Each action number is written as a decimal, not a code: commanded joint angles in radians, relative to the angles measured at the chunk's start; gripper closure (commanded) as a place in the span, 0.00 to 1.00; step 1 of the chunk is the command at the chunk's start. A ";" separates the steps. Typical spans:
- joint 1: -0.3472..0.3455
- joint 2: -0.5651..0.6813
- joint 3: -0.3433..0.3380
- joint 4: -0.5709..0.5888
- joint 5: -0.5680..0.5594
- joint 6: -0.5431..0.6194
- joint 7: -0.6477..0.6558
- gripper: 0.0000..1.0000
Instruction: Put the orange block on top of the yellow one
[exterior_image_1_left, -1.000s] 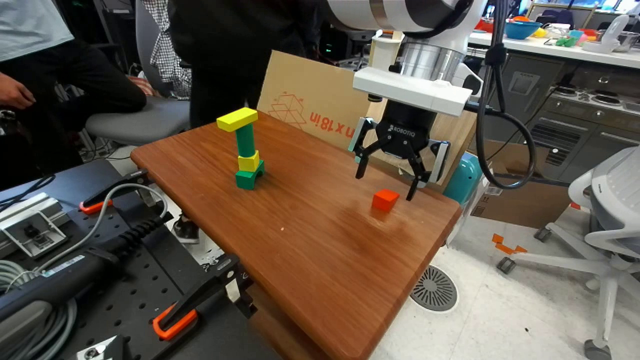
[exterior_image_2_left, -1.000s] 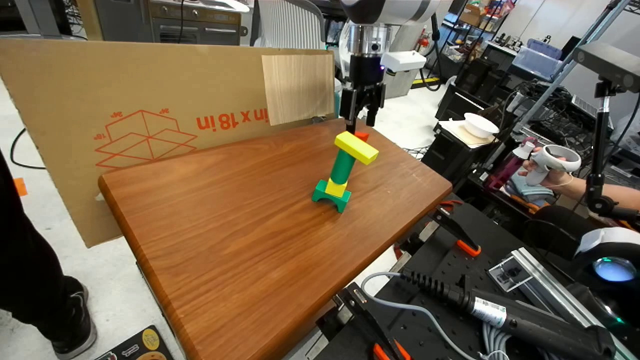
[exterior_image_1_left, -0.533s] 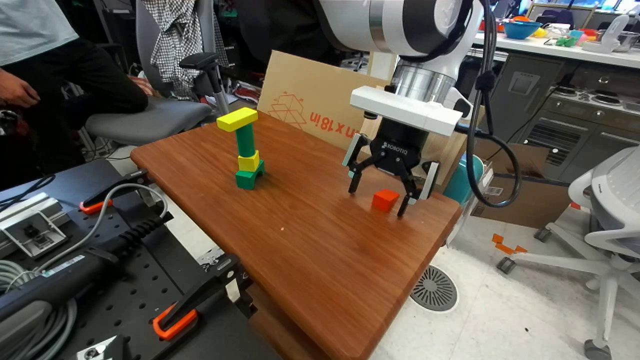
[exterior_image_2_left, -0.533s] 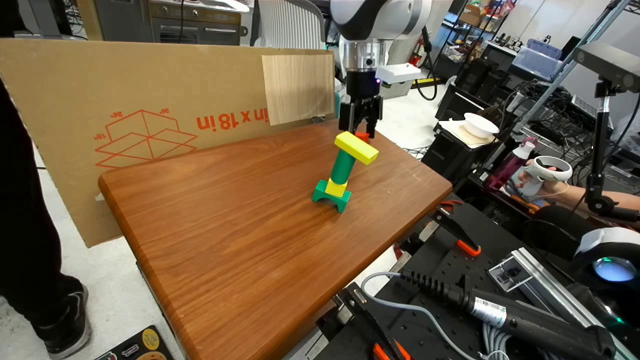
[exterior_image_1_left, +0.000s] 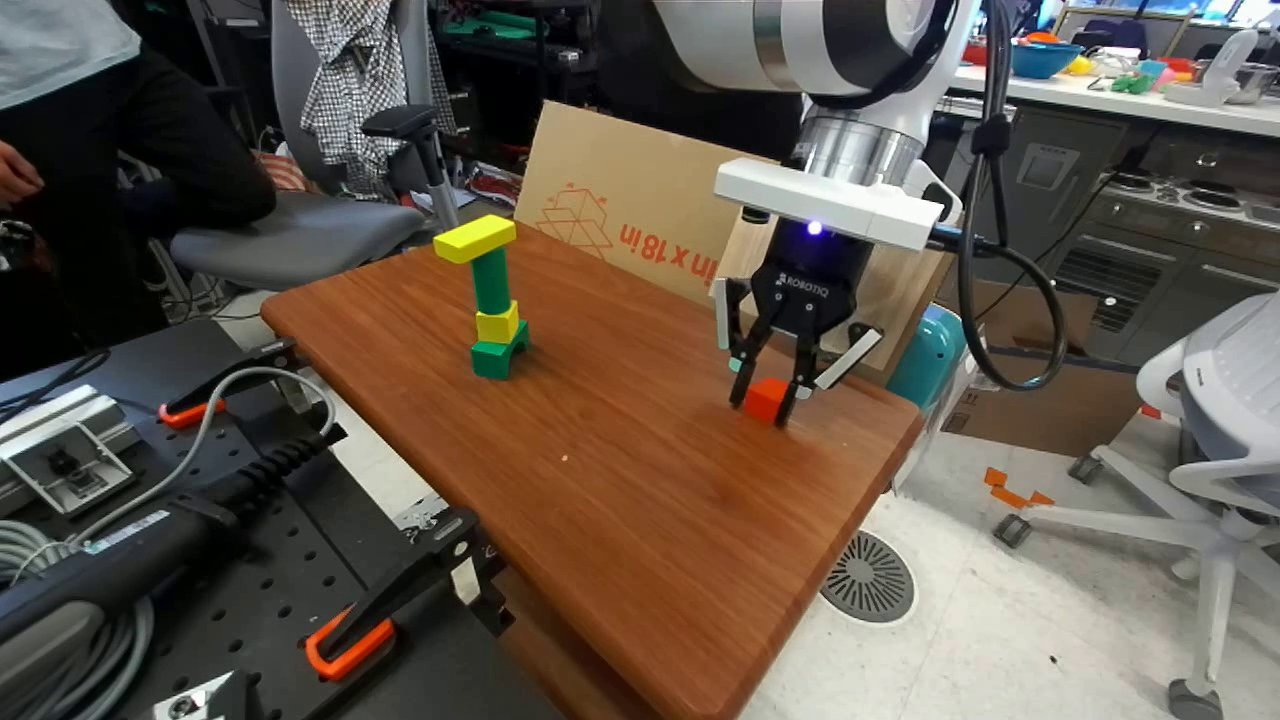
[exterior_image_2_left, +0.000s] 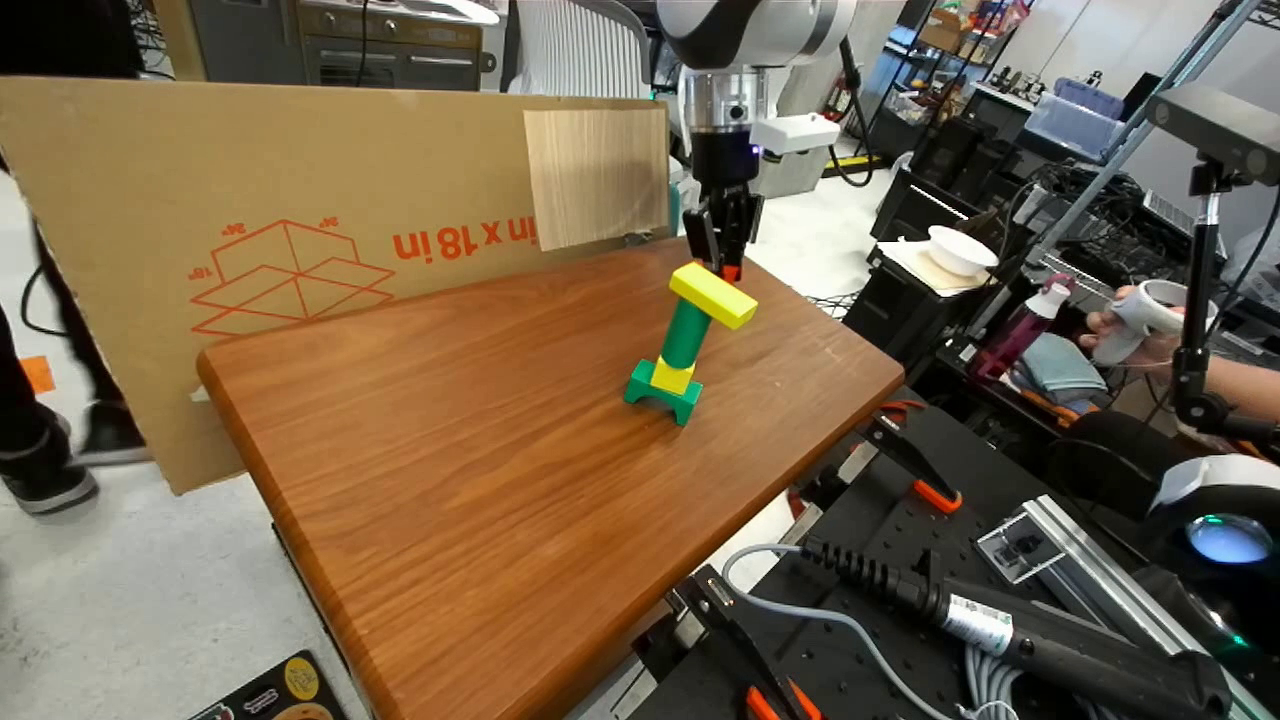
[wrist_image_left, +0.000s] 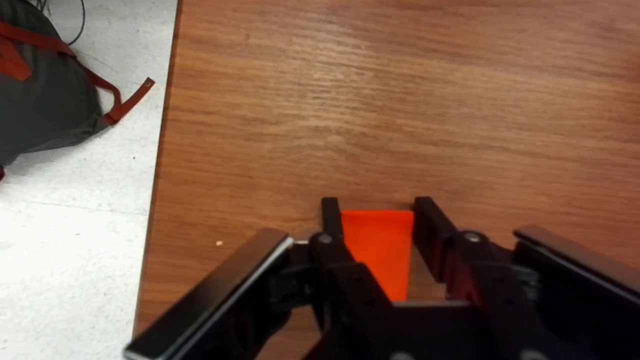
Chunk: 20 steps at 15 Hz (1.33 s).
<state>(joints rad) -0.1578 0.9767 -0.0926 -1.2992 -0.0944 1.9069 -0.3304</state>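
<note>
Robotiq gripper (exterior_image_1_left: 760, 412) clamped on the orange-red cube (wrist_image_left: 380, 245), fingers (wrist_image_left: 331, 215) against opposite sides, well apart from the green arch block (exterior_image_1_left: 492, 361). Yellow plank (exterior_image_1_left: 475, 240) lies high above that arch, atop the green cylinder (exterior_image_1_left: 491, 281). Whether cube touches tabletop (exterior_image_1_left: 620, 490): hard to tell.

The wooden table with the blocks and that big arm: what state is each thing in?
Orange block: held between the jaws; lifted or not, can't tell.
Jaws: closed on the orange block.
Green arch: standing on the table, opening downward.
Small yellow block: on the arch.
Green cylinder: upright on that block.
Long yellow block: lying across the cylinder.
Small arm light: lit, violet.
Cardboard: standing on edge.
</note>
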 joint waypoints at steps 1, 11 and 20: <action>-0.001 -0.035 0.012 -0.011 -0.034 -0.004 -0.008 0.88; 0.009 -0.486 0.050 -0.415 -0.084 0.150 -0.115 0.91; 0.050 -0.906 0.117 -0.825 -0.022 0.127 -0.331 0.91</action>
<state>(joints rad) -0.1288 0.2156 0.0159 -1.9655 -0.1273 2.0106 -0.6122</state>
